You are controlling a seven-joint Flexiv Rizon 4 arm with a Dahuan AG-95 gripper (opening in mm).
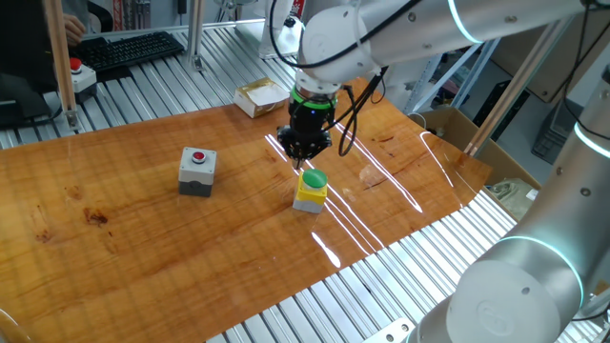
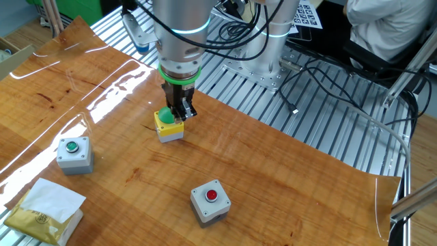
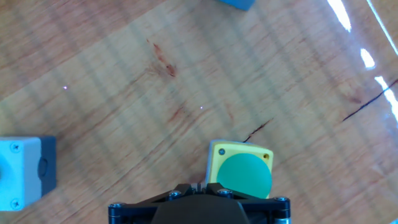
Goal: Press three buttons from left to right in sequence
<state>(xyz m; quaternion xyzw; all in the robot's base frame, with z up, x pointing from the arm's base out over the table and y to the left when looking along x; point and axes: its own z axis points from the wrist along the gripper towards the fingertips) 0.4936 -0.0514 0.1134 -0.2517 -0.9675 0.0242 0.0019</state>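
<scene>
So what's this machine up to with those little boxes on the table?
A robot arm is working along three push-button boxes on a wooden table. Its end effector hangs right over the yellow box with the green dome; whether it touches is unclear. The grey box with the red button and the grey box with the small green button stand apart, untouched at this moment.

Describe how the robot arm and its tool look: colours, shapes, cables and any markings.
The arm is glossy white and silver with rounded, tubular segments and thin glowing cyan rings at the joints. A green ring sits at the wrist, above the compact black tool. Black cables loop loosely from the arm to the tool. No lettering is legible.
</scene>
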